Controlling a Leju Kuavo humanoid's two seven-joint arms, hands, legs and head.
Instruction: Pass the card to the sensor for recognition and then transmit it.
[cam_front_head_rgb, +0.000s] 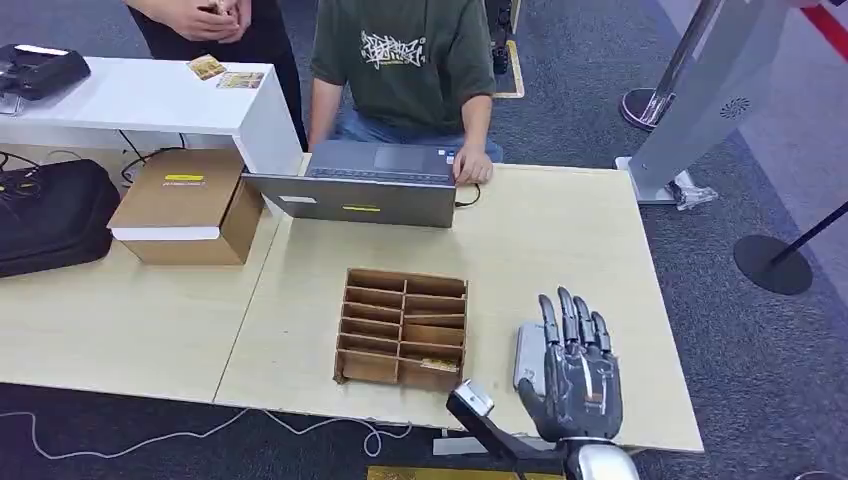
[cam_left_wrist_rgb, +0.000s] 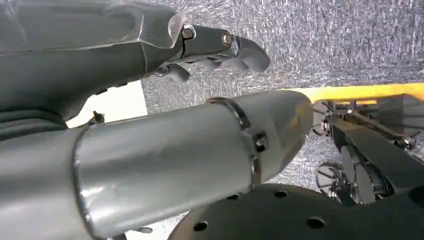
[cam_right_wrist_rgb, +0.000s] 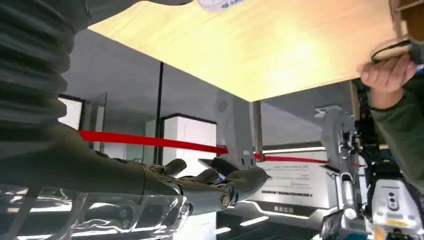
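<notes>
Grey metal right hand (cam_front_head_rgb: 572, 365) is up over the pale wooden surface (cam_front_head_rgb: 560, 240), fingers (cam_front_head_rgb: 566, 315) spread straight and holding nothing. A flat grey-white rounded device (cam_front_head_rgb: 527, 352), maybe the sensor, lies right beside the fingers, partly under them. I can't pick out a card near the fingers; two small yellowish cards (cam_front_head_rgb: 222, 74) sit well beyond the fingertips on the white counter (cam_front_head_rgb: 130, 95), next to a standing person (cam_front_head_rgb: 205, 18). My guess: the card has to come to the hand first, so keep the palm steady and the fingers apart. The left hand (cam_left_wrist_rgb: 220, 47) hangs over grey carpet, fingers held open, empty. The brown cardboard divider tray (cam_front_head_rgb: 402, 327) sits just beside the thumb, and the seated person's grey laptop (cam_front_head_rgb: 365, 185) is further ahead.
</notes>
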